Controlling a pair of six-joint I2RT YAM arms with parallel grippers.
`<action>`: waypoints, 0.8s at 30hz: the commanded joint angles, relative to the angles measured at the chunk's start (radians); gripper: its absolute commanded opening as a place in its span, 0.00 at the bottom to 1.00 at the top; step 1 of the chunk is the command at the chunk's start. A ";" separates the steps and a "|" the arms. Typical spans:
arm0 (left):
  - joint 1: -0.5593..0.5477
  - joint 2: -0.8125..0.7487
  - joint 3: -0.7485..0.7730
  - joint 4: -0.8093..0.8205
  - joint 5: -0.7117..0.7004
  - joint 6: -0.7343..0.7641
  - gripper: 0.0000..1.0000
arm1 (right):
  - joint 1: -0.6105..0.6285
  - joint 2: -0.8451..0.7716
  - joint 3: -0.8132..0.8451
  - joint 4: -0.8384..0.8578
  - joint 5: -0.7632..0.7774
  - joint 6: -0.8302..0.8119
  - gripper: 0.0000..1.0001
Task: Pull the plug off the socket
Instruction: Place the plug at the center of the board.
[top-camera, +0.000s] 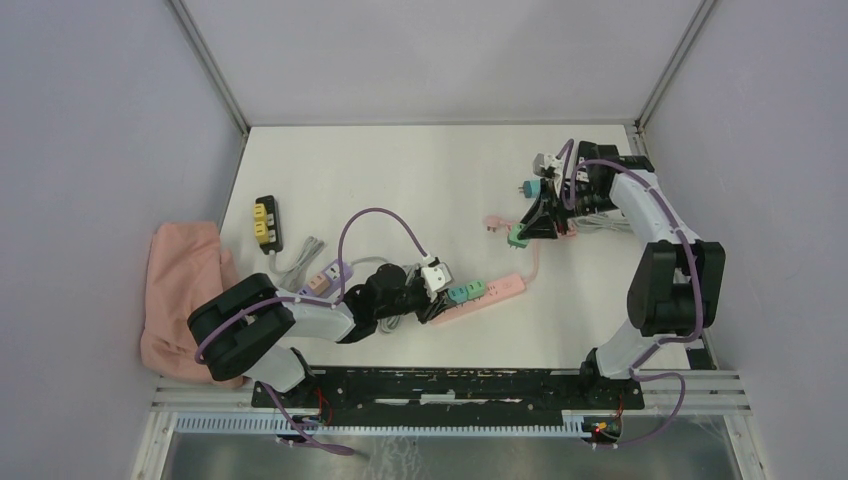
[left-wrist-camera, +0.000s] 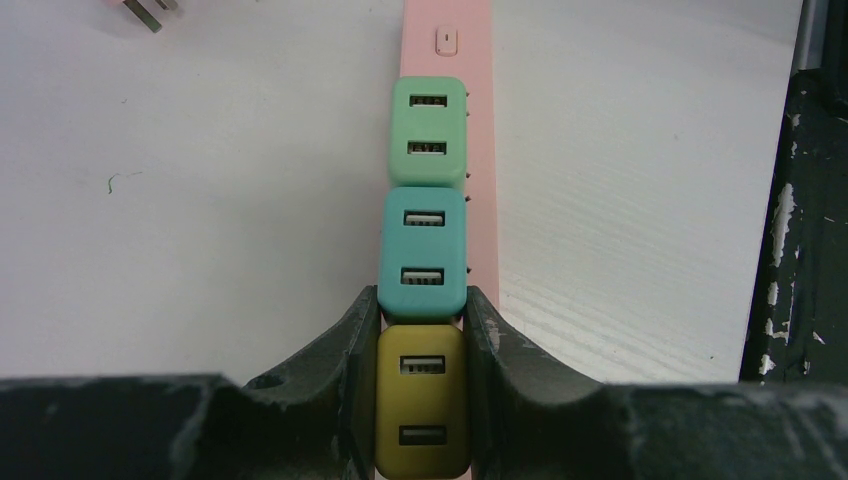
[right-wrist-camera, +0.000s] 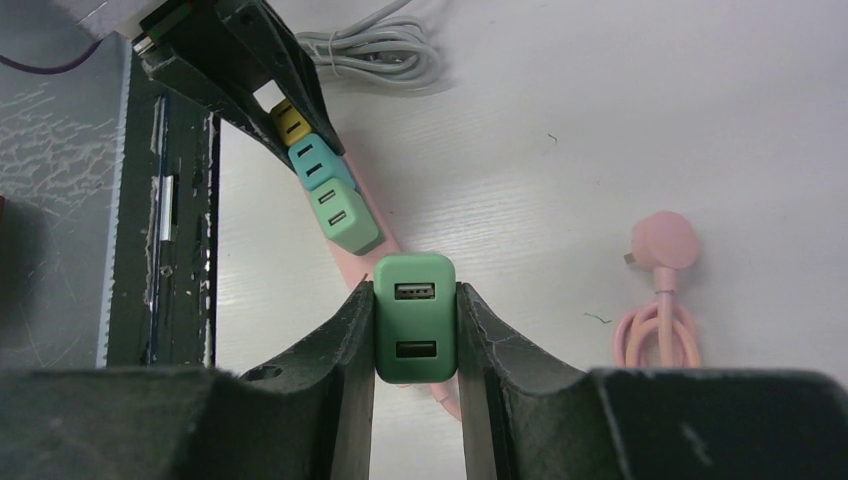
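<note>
Left hand (left-wrist-camera: 422, 312) clamps the yellow plug (left-wrist-camera: 422, 400) on the pink strip (left-wrist-camera: 447, 40). Right hand (right-wrist-camera: 415, 297) clamps a green plug (right-wrist-camera: 414, 335) away from the strip; prongs hidden.

Setting: robotics lab test cell.
Enclosure: plain grey panels (top-camera: 100, 100) and aluminium posts (top-camera: 210, 65) wall in a white table (top-camera: 400, 170).
Rig: left arm (top-camera: 300, 320) and right arm (top-camera: 670, 270) bolted to a black rail (top-camera: 450, 385), bottom of frame.

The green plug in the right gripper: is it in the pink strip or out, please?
Out: the right gripper holds the green plug clear of the pink strip.
</note>
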 joint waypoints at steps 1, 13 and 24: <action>0.007 0.039 -0.002 -0.096 -0.023 0.052 0.03 | -0.012 -0.058 -0.004 0.144 0.005 0.182 0.00; 0.008 0.042 0.000 -0.099 -0.015 0.054 0.03 | -0.032 -0.104 -0.072 0.635 0.200 0.754 0.00; 0.007 0.036 -0.005 -0.099 -0.012 0.056 0.03 | -0.036 0.133 0.004 0.946 0.647 1.319 0.06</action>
